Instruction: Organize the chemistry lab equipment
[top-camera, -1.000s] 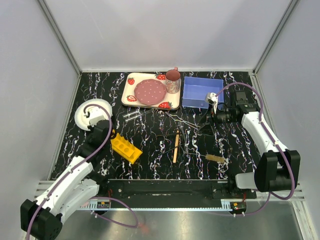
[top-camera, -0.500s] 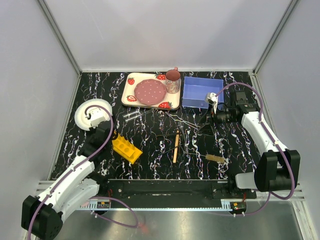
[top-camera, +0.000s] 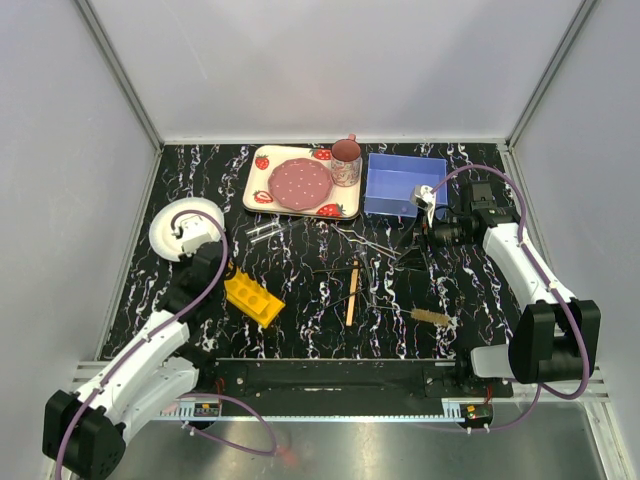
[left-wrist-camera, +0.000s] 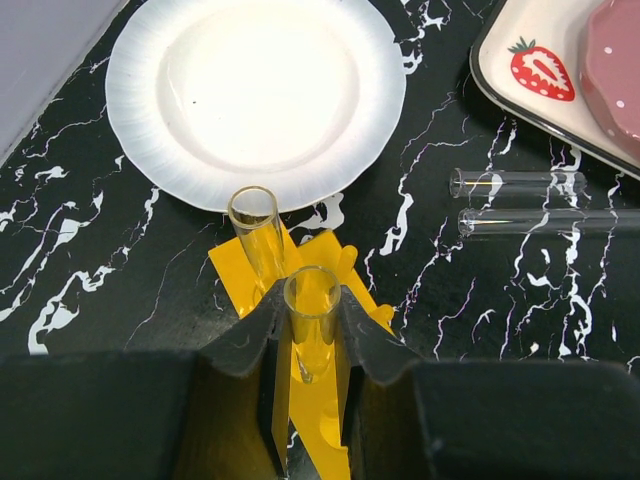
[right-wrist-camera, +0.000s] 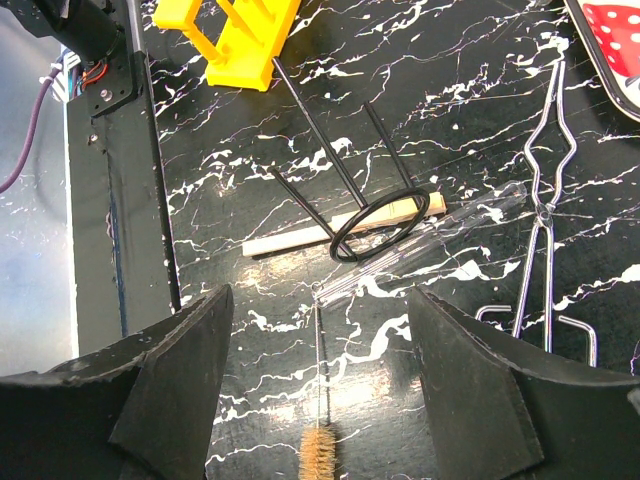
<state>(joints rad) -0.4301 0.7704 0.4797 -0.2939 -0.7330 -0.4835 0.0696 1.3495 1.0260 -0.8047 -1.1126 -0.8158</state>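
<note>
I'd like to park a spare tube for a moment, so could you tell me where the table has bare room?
There is free room in the far-left corner between plate and tray, and along the near edge between rack and stick. The middle, from tubes across to tongs and stick, is crowded.

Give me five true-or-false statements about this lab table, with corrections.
1. The left gripper grips a glass tube over the yellow rack. True.
2. Two loose tubes lie inside the strawberry tray. False: they lie on the table beside it.
3. The right gripper is open and holds nothing. True.
4. The tube brush stands in the rack. False: it lies flat on the table.
5. The wire tongs lie in the strawberry tray. False: they lie on the table.
</note>
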